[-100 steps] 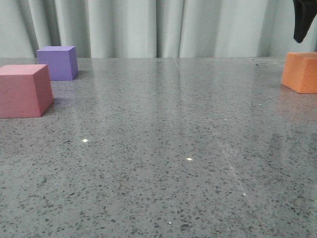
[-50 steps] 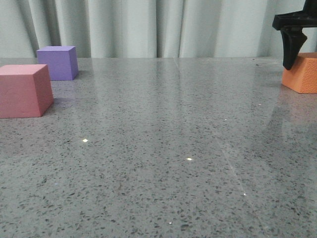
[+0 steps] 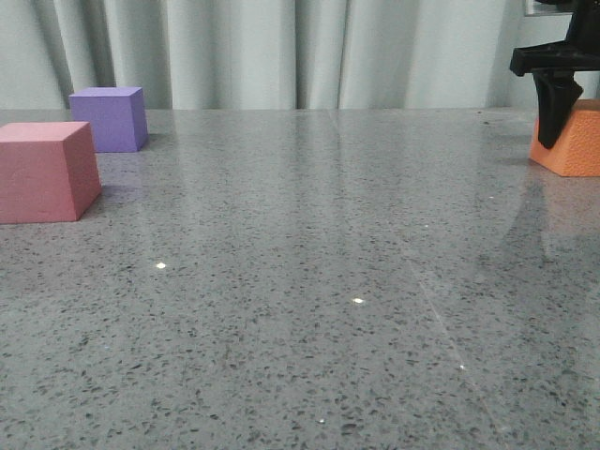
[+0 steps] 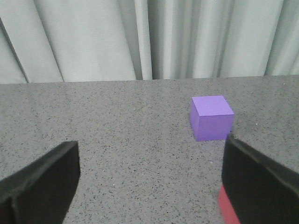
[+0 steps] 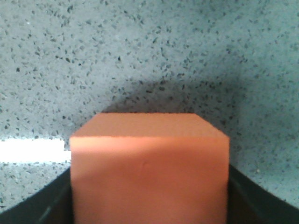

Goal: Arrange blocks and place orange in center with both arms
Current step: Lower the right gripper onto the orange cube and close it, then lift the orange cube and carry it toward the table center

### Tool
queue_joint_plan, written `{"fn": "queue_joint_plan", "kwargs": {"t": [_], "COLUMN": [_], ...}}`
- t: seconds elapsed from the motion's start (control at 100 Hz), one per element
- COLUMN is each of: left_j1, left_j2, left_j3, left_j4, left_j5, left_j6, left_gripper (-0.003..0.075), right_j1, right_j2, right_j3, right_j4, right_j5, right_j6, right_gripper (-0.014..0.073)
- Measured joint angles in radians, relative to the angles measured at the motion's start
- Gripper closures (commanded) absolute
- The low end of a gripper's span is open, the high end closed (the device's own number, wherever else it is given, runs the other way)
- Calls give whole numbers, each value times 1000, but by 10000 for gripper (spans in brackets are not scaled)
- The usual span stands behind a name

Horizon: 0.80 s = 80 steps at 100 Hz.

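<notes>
The orange cube (image 3: 574,138) sits at the far right of the grey speckled counter (image 3: 309,281), partly cut off by the edge of the front view. Its colour is a warm, even orange, and its faces look matte with straight, clean edges. In the right wrist view the same cube (image 5: 149,168) fills the lower half of the picture, its top face lighter than the face toward the camera, with a soft shadow on the counter behind it.

The right gripper (image 3: 574,141) is down at this cube. The front view shows only one dark finger (image 3: 553,103) against the cube's left side. The right wrist view shows what the front view does not: a black finger on each side of the cube, close against its lower corners, so the jaws are narrow around it and appear to touch it.

The pink cube (image 3: 45,172) and the purple cube (image 3: 111,118) stand at the far left of the counter, near each other, the purple one farther back.

The left gripper (image 4: 149,182) appears only in the left wrist view. Its jaws are wide apart and hold nothing. The purple cube (image 4: 211,117) lies ahead of them, and a small strip of the pink cube (image 4: 228,210) shows beside one finger.
</notes>
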Motion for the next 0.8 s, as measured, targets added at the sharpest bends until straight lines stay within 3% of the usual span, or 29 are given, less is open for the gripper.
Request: {"fn": "queue_joint_plan", "kwargs": {"t": [0.16,0.54,0.8], "left_j1": [0,0,0], "left_j2": [0,0,0], "left_j3": [0,0,0], "left_j4": [0,0,0], "left_j5": [0,0,0], "left_j6": [0,0,0], "left_gripper": [136,136,136], "right_j1": [0,0,25], "right_j2": [0,0,0], "right_j3": [0,-7,-141], "right_j4": [-1,12,40], "right_j5": [4,27,130], "right_j6": [0,0,16], "right_gripper": [404,404,404]}}
